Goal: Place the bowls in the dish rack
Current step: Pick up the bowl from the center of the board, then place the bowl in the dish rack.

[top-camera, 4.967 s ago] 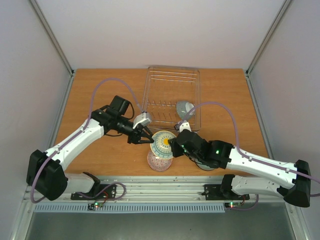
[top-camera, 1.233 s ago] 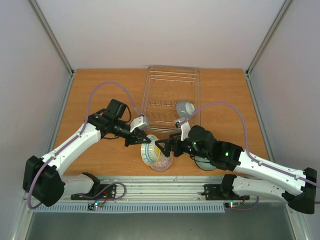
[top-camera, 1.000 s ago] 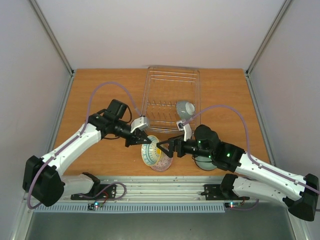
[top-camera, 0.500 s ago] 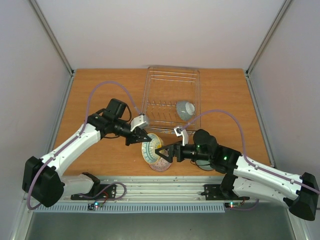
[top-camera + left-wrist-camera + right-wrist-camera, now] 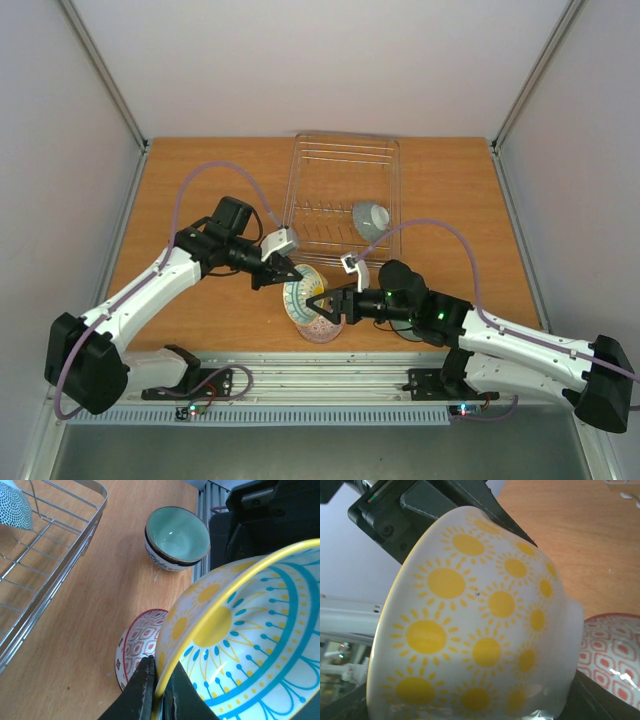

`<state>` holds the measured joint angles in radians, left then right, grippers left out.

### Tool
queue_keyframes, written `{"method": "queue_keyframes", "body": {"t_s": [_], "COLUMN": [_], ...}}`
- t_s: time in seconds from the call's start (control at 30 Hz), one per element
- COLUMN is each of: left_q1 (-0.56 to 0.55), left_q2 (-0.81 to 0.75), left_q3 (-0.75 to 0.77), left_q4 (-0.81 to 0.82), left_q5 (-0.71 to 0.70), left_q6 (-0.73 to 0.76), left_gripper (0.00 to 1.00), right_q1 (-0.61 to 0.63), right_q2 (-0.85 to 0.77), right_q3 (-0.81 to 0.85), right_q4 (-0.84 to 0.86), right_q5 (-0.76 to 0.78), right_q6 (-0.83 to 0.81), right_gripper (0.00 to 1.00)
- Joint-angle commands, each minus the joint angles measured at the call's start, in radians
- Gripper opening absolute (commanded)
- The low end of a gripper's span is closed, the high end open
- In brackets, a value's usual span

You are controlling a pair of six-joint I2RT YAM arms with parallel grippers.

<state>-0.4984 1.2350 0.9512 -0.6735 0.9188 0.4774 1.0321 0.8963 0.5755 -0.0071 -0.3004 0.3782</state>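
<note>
**A:** What is the left gripper (image 5: 156,675) doing?

**B:** It is pinched narrow on the rim of the yellow bowl (image 5: 240,640), one finger inside and one outside. The bowl hangs on edge in the air, above the middle of the worktop's (image 5: 220,180) near edge.

**A:** What sits under it?

**B:** The red bowl (image 5: 322,327) rests on the wood directly below. I cannot tell from above whether the two bowls touch.

**A:** And the right gripper (image 5: 322,304)?

**B:** Its jaws are spread across the yellow bowl, from its rim to its base. I cannot tell whether they are pressing on it.

**A:** What is further right?

**B:** The rack (image 5: 330,170) lies at the middle of the far edge. The dotted bowl (image 5: 370,217) is tipped in its near right corner. The green bowl (image 5: 177,535) seems stacked in a patterned bowl (image 5: 157,562) by the near edge, right of the red one and under the right arm.

**A:** What could go wrong from here?

**B:** This looks like a hand-over, so timing is the main risk. If the left gripper lets go before the right one has a firm hold, the yellow bowl drops onto the red bowl. The wall is glazed and curved, so it may also slide out of jaws that close off-centre. If both grippers hold on and pull in different directions, the thin rim pinch could slip. The right arm is high enough that it should clear the green bowl when it swings towards the rack.
</note>
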Motion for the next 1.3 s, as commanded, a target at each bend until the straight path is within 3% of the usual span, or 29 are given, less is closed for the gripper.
{"method": "queue_keyframes", "body": {"t_s": [0.0,0.27,0.3,0.5,0.63,0.83,1.0,1.27], "left_q1": [0.000,0.000,0.000,0.000,0.000,0.000,0.000,0.000], "left_q2": [-0.016,-0.017,-0.019,-0.049,-0.097,-0.151,-0.155,-0.150], "left_q3": [-0.003,-0.014,-0.019,-0.041,-0.081,-0.118,-0.119,-0.118], "left_q4": [0.058,0.096,0.113,0.169,0.256,0.348,0.344,0.333], "left_q5": [0.040,-0.015,-0.032,-0.109,-0.225,-0.369,-0.374,-0.356], "left_q6": [-0.013,-0.034,-0.049,-0.091,-0.136,-0.184,-0.185,-0.177], "left_gripper": [0.00,0.01,0.01,0.28,0.36,0.40,0.40,0.40], "right_q1": [0.011,0.018,0.017,0.017,0.016,0.000,-0.027,-0.064], "right_q2": [0.007,-0.007,-0.008,-0.015,0.015,0.144,0.331,0.558], "right_q3": [0.000,0.009,0.019,0.132,0.270,0.475,0.629,0.818], "right_q4": [0.075,0.044,0.022,-0.261,-0.467,-0.675,-0.779,-0.811], "right_q5": [-0.012,0.016,0.031,0.210,0.398,0.618,0.771,0.938], "right_q6": [0.004,-0.011,-0.022,-0.112,-0.199,-0.304,-0.361,-0.489], "right_gripper": [0.51,0.04,0.02,0.01,0.01,0.01,0.01,0.01]}}
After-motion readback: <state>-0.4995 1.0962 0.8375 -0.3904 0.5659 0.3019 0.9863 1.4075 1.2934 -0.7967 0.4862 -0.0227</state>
